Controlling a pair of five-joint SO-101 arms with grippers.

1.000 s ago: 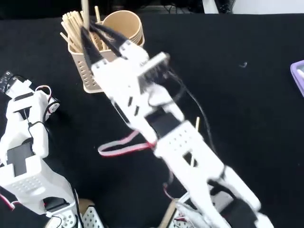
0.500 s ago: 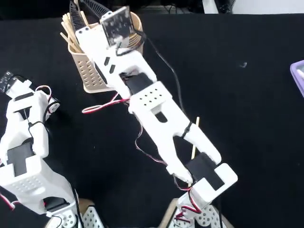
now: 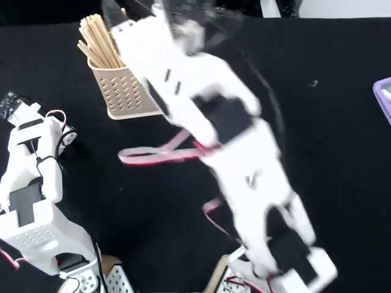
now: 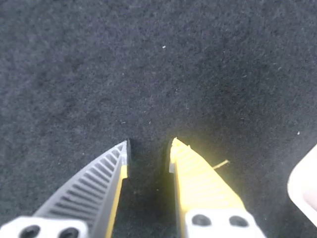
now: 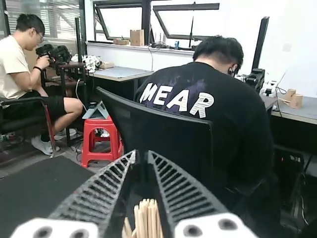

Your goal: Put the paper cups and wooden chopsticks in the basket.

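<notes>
— What is getting in the way on the worktop (image 3: 330,183)?

— The right arm (image 3: 232,140) is stretching from the near edge up across the middle. It is covering one side of the basket (image 3: 125,91), so I cannot tell what is sitting in that part. A red-and-white cable (image 3: 156,154) is looping out from the arm over the black surface.

— And around that?

— A purple-edged thing (image 3: 383,97) is poking in at the edge, well apart from the basket. The left arm (image 3: 30,183) is lying along the opposite side, near the basket but not touching it.

— How many of each are you counting?

— Two arms, one basket, several cables, one purple-edged thing. The wooden chopsticks (image 3: 101,43) are crowding together in a bundle, too many to count.

— What is the basket holding?

— The wooden chopsticks are standing in its uncovered end, slightly tilted, their tops fanning above the rim.

— The pincers?

— The right pincer (image 5: 141,154) is pointing out level above the basket. Its fingers are leaving a narrow gap, with nothing between the tips. Chopstick tops are showing low between the fingers, and I cannot tell whether they are touching.
The left pincer (image 4: 148,145) is pointing down at bare worktop, narrowly parted and holding nothing. A thin pale sliver (image 4: 221,163) is lying just beside its yellow finger, and a white thing (image 4: 304,186) is showing at the edge.
</notes>
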